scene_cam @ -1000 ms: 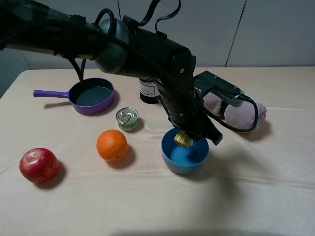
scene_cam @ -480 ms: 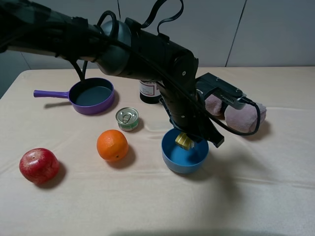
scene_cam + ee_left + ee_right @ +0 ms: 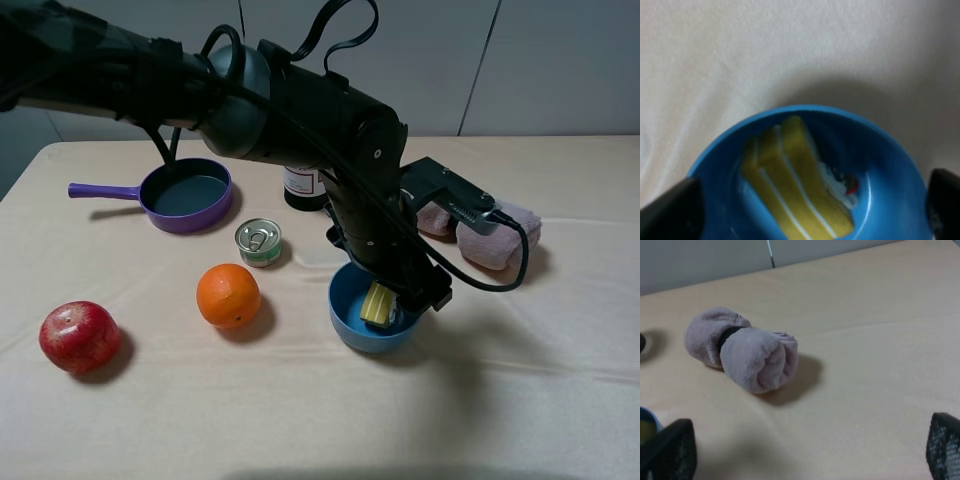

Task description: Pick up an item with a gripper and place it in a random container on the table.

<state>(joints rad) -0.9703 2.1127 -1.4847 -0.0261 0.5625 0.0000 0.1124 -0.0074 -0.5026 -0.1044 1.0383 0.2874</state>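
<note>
The item (image 3: 376, 303), a yellow ribbed block with a bit of white, red and green on one side, lies loose inside the container (image 3: 345, 325), a round blue bowl on the beige table (image 3: 300, 420). My left gripper (image 3: 404, 292) hangs right over the bowl, open. In the left wrist view its dark fingertips (image 3: 670, 210) stand wide at either side of the bowl (image 3: 890, 150), and the item (image 3: 795, 185) rests untouched on the bowl's floor. My right gripper (image 3: 807, 447) is open above bare cloth, holding nothing.
An orange (image 3: 228, 295), a tin can (image 3: 258, 241) and a red fruit (image 3: 80, 337) sit left of the bowl. A purple pan (image 3: 185, 194) and a dark jar (image 3: 302, 185) stand behind. A rolled pink towel (image 3: 490, 240) (image 3: 745, 352) lies to the right.
My left gripper lowered toward the bowl and opened. The yellow item left its fingers and now lies in the blue bowl.
</note>
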